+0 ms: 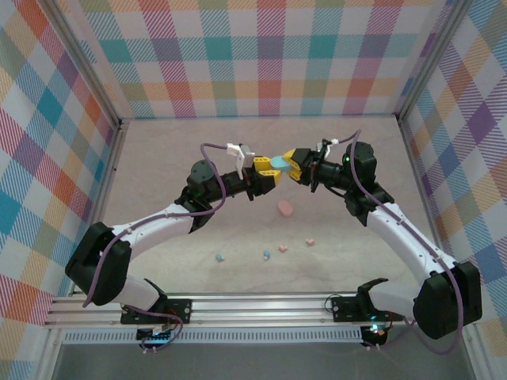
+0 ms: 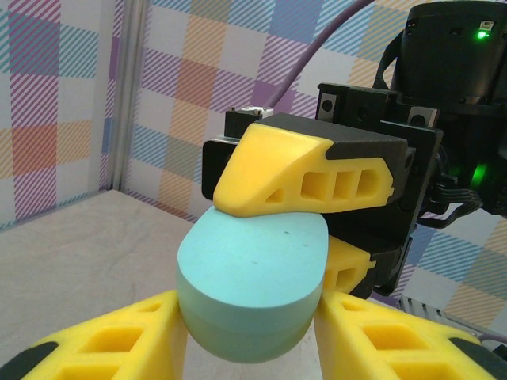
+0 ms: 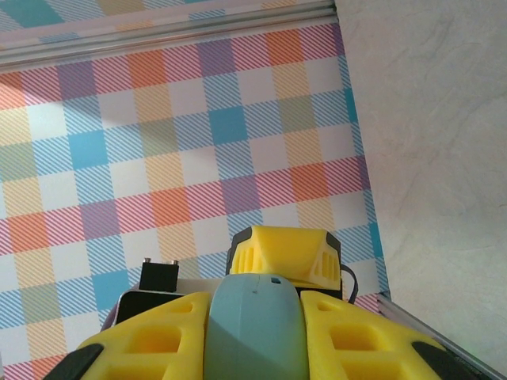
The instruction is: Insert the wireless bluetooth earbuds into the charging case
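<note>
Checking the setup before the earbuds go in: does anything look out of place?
Nothing looks damaged. The blue case is off the table, clamped in mid-air between the left end effector and right end effector, while the earbuds lie scattered loose on the table near the pink case.

Enclosure: pastel plaid walls (image 1: 261,55) on three sides; pale mottled beige tabletop (image 1: 158,150); aluminium rail (image 1: 261,305) along the near edge.
</note>
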Available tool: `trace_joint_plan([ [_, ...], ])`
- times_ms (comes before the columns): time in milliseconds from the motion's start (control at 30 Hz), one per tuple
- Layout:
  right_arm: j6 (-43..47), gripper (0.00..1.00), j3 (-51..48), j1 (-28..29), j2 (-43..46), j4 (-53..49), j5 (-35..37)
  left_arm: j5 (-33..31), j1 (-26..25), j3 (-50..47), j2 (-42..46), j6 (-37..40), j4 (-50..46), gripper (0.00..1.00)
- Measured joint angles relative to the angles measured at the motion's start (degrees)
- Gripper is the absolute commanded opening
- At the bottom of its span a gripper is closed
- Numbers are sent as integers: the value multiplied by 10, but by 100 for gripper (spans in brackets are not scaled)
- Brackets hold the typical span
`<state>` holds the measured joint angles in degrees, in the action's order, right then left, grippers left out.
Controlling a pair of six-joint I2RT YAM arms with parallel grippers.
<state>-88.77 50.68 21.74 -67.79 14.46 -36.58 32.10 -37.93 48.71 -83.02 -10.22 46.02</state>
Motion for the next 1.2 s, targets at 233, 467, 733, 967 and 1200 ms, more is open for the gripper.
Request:
trace_joint_plan([
  [233, -5, 20, 1, 0, 0, 9, -1, 0, 0, 5, 0, 0, 0, 46],
  [467, -6, 20, 1, 4, 0, 14, -5, 7, 0, 8, 0, -5, 2, 50],
  [733, -6, 20, 1, 10, 0, 18, -11, 19, 0, 12, 0, -7, 0, 46],
  [967, -9, 20, 2, 10, 0, 22, -11, 19, 0, 14, 0, -7, -2, 47],
  [1200, -13, 28, 2, 8, 0, 23, -11, 20, 1, 14, 0, -7, -2, 26],
])
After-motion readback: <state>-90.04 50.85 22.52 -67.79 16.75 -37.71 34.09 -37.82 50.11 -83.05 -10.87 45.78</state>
